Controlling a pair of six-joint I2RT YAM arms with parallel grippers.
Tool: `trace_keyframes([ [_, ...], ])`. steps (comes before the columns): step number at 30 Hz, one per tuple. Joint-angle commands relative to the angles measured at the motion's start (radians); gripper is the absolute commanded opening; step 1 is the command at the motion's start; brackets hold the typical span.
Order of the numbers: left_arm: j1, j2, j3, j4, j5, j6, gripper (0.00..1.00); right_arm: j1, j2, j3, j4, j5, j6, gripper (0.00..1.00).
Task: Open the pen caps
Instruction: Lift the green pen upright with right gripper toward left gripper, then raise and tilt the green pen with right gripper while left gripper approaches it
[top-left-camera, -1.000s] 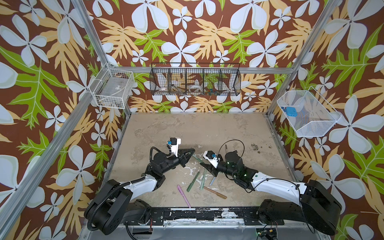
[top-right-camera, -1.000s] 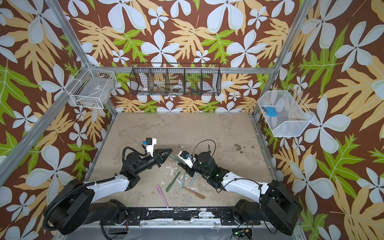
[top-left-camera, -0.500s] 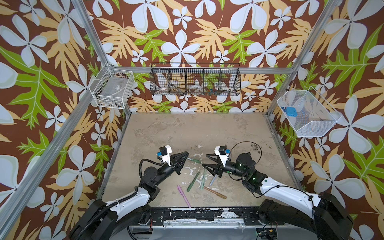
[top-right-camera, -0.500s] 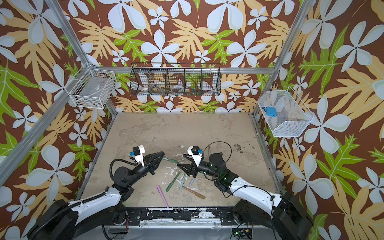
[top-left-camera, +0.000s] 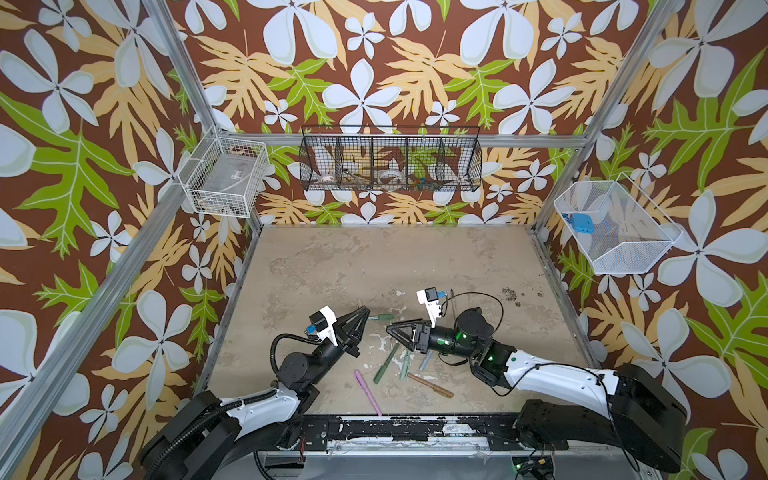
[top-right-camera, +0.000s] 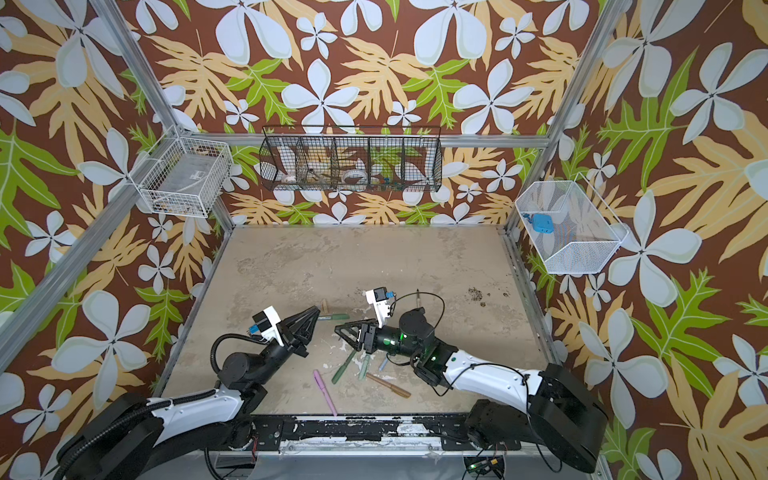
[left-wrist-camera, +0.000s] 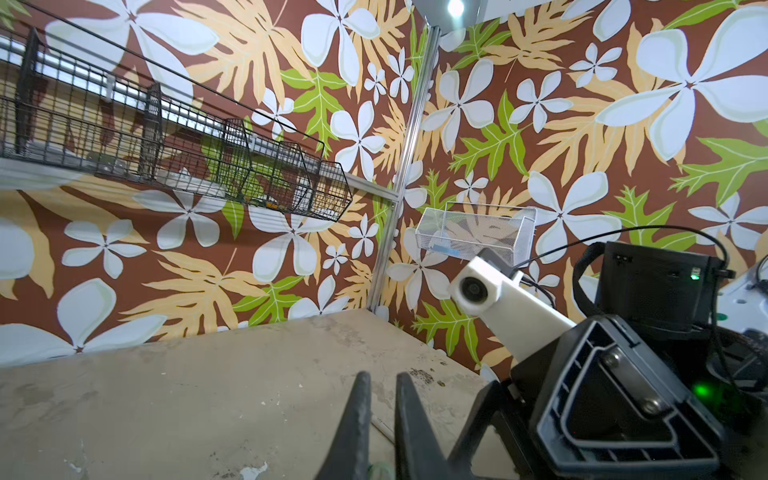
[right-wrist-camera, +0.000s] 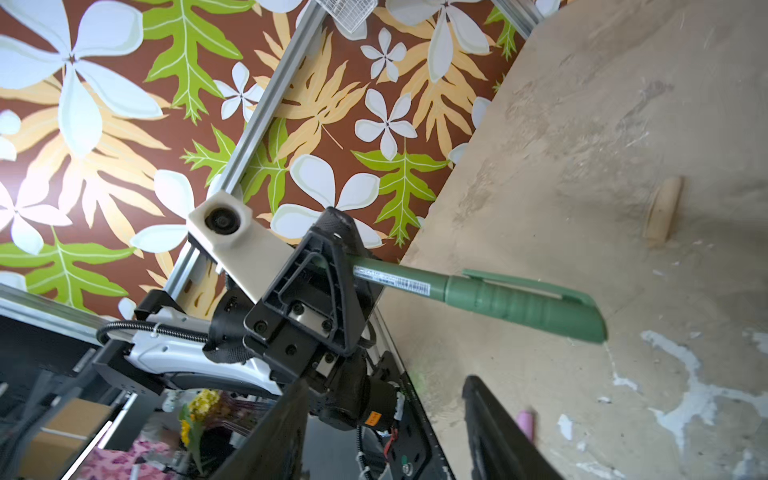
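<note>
Both top views: left gripper (top-left-camera: 362, 311) clamped green pen (top-left-camera: 372, 316) mid-table (top-left-camera: 374, 257). Long axis ran left-right; cap (top-left-camera: 385, 317) was on, pointing right at right gripper (top-left-camera: 392, 330).
Left wrist: pen nearly hidden between fingers (left-wrist-camera: 360, 415).
Right wrist: cap (right-wrist-camera: 523, 305) seen whole, with its clip; right gripper's jaws stood apart, empty.

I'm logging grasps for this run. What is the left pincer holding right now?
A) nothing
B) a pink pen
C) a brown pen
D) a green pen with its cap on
D: the left pincer is shut on the green pen, and the right wrist view shows the cap on the pen's free end.
</note>
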Motion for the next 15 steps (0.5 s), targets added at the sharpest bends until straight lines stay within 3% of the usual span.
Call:
trace_keyframes([
  [1,-0.007,0.039,-0.004,0.206,-0.047,0.054,0.00,0.009,0.042,0.004,0.103,0.035,0.191,0.57],
  [6,-0.026,0.136,0.017,0.335,-0.027,0.096,0.00,0.010,0.098,0.030,0.160,0.036,0.288,0.58],
  [15,-0.053,0.193,0.120,0.337,-0.011,0.157,0.00,0.009,0.117,0.028,0.220,0.115,0.409,0.54],
])
